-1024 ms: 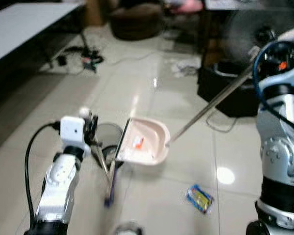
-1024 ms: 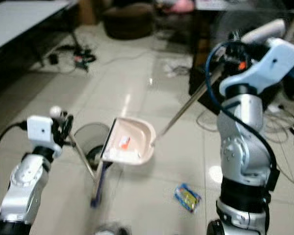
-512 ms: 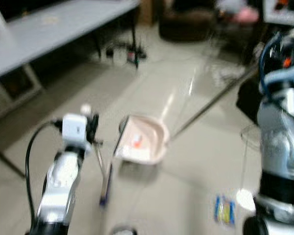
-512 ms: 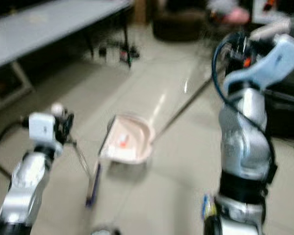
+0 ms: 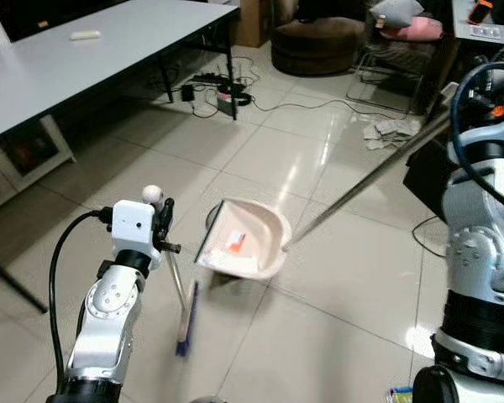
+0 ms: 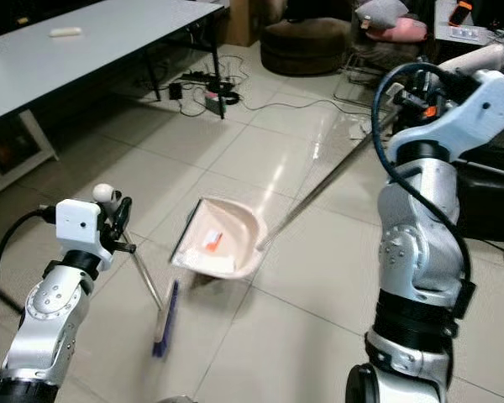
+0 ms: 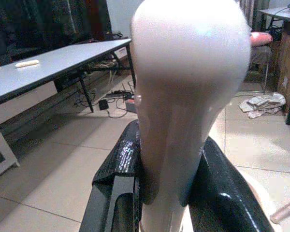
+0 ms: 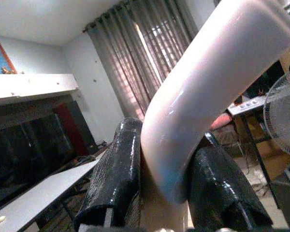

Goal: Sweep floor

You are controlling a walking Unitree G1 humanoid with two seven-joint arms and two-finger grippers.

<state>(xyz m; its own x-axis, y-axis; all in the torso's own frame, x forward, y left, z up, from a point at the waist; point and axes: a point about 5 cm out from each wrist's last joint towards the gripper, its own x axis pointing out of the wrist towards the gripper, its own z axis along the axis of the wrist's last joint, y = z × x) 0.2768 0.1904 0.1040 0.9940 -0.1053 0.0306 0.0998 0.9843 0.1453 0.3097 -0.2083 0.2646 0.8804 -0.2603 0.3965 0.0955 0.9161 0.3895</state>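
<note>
While right tool (image 8: 159,193) grips, dustpan (image 5: 248,239) pole slants up-right (steeply).

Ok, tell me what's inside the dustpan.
Inside the pale pink dustpan, one small orange and white scrap lies on its floor. The far wall's inner corner is shaded; nothing else can be made out there.

Head stereo looks down; wrist cams close-up.

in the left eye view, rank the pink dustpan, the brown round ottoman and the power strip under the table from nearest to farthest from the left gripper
From the left gripper:
1. Pink plastic dustpan, just to its right, held off the floor.
2. Power strip with cables, farther back by the grey table's leg.
3. Brown round ottoman, farthest, at the room's back.
</note>
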